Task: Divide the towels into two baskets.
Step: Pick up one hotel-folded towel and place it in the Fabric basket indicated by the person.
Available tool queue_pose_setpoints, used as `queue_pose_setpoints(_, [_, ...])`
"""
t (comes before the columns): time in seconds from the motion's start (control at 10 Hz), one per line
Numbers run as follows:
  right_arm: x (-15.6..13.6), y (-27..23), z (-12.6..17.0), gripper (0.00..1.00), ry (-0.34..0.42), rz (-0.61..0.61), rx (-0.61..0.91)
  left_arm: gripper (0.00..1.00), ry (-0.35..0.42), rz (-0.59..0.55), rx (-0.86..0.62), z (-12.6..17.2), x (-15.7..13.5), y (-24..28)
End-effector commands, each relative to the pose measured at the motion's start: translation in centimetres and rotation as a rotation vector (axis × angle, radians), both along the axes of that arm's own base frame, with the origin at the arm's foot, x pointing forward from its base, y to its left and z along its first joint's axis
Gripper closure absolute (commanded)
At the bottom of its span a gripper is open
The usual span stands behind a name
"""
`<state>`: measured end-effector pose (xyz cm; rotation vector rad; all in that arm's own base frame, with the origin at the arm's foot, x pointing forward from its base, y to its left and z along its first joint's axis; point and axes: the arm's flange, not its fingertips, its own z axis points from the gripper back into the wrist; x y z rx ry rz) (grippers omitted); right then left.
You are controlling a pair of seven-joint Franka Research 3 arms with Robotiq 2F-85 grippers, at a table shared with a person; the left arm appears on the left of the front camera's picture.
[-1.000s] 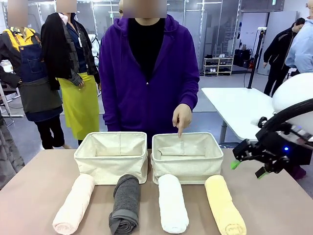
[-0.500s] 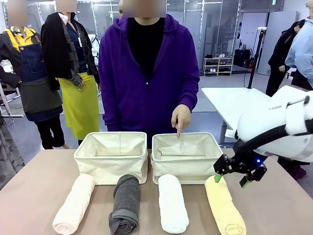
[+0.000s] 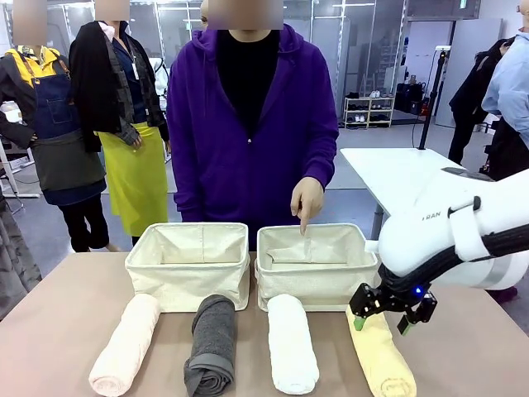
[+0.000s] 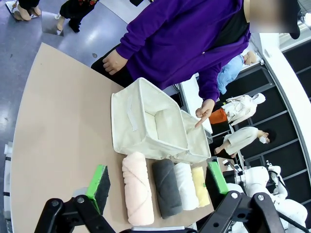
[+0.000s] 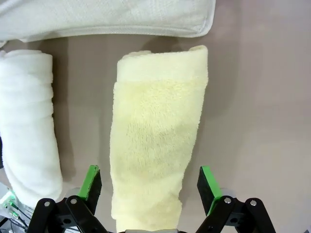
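Note:
Four rolled towels lie in a row before two cream baskets: peach (image 3: pixel 126 343), dark grey (image 3: pixel 212 343), white (image 3: pixel 292 341) and yellow (image 3: pixel 382 360). The left basket (image 3: pixel 188 289) and right basket (image 3: pixel 318 289) stand side by side. My right gripper (image 3: pixel 382 316) hangs open just above the yellow towel's far end. In the right wrist view its green fingers (image 5: pixel 90 182) straddle the yellow towel (image 5: pixel 155 145), not touching it, with the white towel (image 5: pixel 29 131) beside it. My left gripper (image 4: pixel 158 180) is open, high above the table, looking down on the peach towel (image 4: pixel 138 187) and baskets (image 4: pixel 141 141).
A person in a purple hoodie stands at the far side, one hand (image 3: pixel 307 198) pointing a finger down into the right basket. The basket's wall (image 5: pixel 107 17) lies just beyond the yellow towel. Bare tabletop (image 3: pixel 471 356) lies to the right of the yellow towel.
My right arm has swung left and down from the table's right edge until its open gripper stands over the yellow towel. The person's pointing hand and the towels have not moved.

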<state>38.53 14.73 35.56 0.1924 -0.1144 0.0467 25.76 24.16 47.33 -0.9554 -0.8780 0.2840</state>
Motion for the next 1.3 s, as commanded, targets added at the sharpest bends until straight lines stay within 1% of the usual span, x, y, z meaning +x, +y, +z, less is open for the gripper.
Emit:
queue_pose_setpoints(0.0, [-4.0, 0.3, -2.8, 0.00, -0.021, -0.035, -0.028, 0.00, -0.021, -0.003, -0.013, 0.1, 0.0, 0.2])
queue_pose_setpoints(0.3, [-4.3, 0.9, -4.8, 0.00, -0.008, -0.025, -0.062, 0.00, -0.021, -0.003, -0.013, 0.1, 0.0, 0.2])
queue_pose_setpoints(0.4, [-4.4, 1.1, -5.2, 0.03, -0.011, -0.016, -0.068, 0.00, -0.021, -0.003, -0.013, 0.1, 0.0, 0.2])
queue_pose_setpoints(0.7, [-4.6, 1.2, -5.4, 0.33, -0.016, 0.008, -0.076, 0.00, -0.021, -0.003, -0.013, 0.1, 0.0, 0.2])
queue_pose_setpoints(0.9, [-4.8, 1.0, -5.0, 0.52, -0.022, 0.017, -0.084, 0.00, -0.021, -0.003, -0.013, 0.1, 0.0, 0.2])
queue_pose_setpoints(1.0, [-5.0, 0.9, -4.3, 0.61, -0.008, 0.029, -0.088, 0.00, -0.021, -0.003, -0.013, 0.1, 0.0, 0.2])
queue_pose_setpoints(1.1, [-5.4, 0.6, -3.3, 0.61, -0.003, 0.081, -0.117, 0.00, -0.021, -0.003, -0.013, 0.1, 0.0, 0.2])
queue_pose_setpoints(1.2, [-6.1, 0.5, -1.2, 0.61, -0.006, 0.159, -0.126, 0.00, -0.021, -0.003, -0.013, 0.1, 0.0, 0.2])
